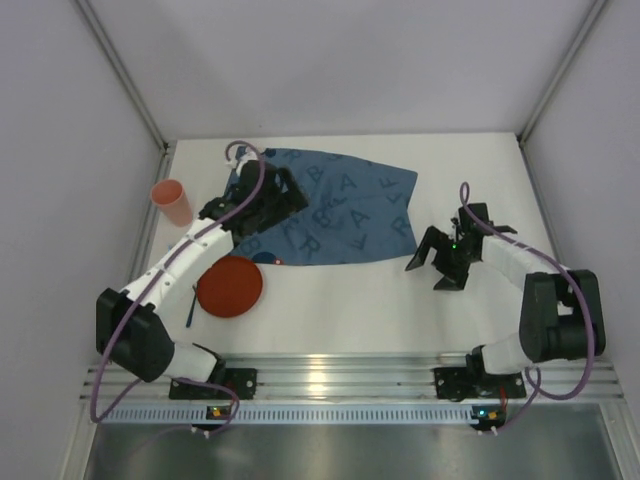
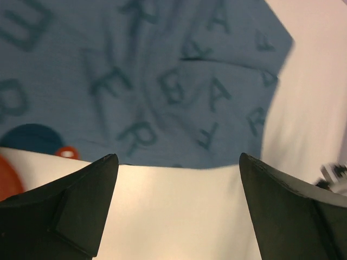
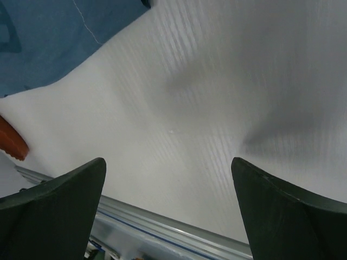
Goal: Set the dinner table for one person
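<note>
With the left gripper (image 2: 178,157) and the right gripper (image 3: 168,160) both gaping wide and empty, smooth the creased dark blue letter-printed cloth mat (image 1: 340,205) flat (probably the wiser order) before fetching the round red plate (image 1: 229,286) just off the mat's near left corner.

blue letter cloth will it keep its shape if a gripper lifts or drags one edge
Probably floppy: the blue cloth already lies creased and crooked. Dragged, it would likely bunch rather than slide whole on the matte white table.
</note>
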{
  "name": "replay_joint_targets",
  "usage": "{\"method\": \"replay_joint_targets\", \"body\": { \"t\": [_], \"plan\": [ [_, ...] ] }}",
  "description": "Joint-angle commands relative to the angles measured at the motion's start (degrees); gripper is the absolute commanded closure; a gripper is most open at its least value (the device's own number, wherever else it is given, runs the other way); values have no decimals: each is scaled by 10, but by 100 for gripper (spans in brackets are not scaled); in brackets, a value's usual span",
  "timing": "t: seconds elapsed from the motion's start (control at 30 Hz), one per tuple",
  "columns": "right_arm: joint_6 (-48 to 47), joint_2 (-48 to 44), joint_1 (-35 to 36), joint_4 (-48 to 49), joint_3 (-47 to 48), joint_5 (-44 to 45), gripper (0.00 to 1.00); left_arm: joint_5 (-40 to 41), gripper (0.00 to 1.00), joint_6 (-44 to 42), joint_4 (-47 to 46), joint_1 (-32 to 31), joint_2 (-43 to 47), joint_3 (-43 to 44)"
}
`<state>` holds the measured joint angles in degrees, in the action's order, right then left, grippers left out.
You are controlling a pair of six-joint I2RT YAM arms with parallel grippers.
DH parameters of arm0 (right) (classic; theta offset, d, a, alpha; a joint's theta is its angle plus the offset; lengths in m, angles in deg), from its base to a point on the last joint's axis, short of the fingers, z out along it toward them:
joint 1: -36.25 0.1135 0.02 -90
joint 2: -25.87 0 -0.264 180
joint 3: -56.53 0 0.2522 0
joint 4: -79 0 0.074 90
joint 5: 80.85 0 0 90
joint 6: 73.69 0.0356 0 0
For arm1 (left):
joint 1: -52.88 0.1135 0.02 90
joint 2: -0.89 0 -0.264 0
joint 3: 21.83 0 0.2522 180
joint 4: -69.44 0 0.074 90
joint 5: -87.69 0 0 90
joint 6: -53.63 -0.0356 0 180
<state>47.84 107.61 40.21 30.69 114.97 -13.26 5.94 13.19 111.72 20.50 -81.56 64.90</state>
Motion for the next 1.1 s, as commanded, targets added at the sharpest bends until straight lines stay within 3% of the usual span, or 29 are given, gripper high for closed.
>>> {"method": "replay_joint_targets", "body": {
  "t": [0.0, 0.13, 0.33, 0.6, 0.7, 0.8, 0.83, 0.87, 0.9, 0.93, 1.07],
  "plan": [
    [25, 25, -6, 81, 37, -24, 0, 6, 2, -17, 44, 102, 32, -62],
    [64, 62, -6, 148, 85, -54, 5, -6, 3, -49, 51, 151, 33, -73],
    [58, 154, -7, 107, 173, 17, 12, -16, 4, -60, 41, 170, 15, -71],
    [51, 241, 31, 108, 186, 48, 17, -41, 5, -67, 23, 197, -19, -52],
    [60, 265, 63, 118, 191, 46, 24, -46, 5, -74, 23, 206, -31, -45],
    [63, 278, 92, 120, 200, 45, 47, -46, 5, -82, 27, 217, -41, -37],
    [64, 277, 97, 119, 198, 45, 68, -49, 6, -84, 29, 221, -44, -36],
    [65, 273, 97, 120, 196, 46, 77, -49, 6, -88, 29, 230, -46, -35],
    [65, 268, 95, 118, 192, 46, 93, -51, 6, -88, 30, 234, -46, -34],
    [59, 259, 86, 115, 185, 46, 100, -51, 6, -90, 29, 238, -46, -34],
    [32, 212, 42, 93, 166, 54, 100, -59, 7, -93, 31, 257, -59, -28]
  ]
}}
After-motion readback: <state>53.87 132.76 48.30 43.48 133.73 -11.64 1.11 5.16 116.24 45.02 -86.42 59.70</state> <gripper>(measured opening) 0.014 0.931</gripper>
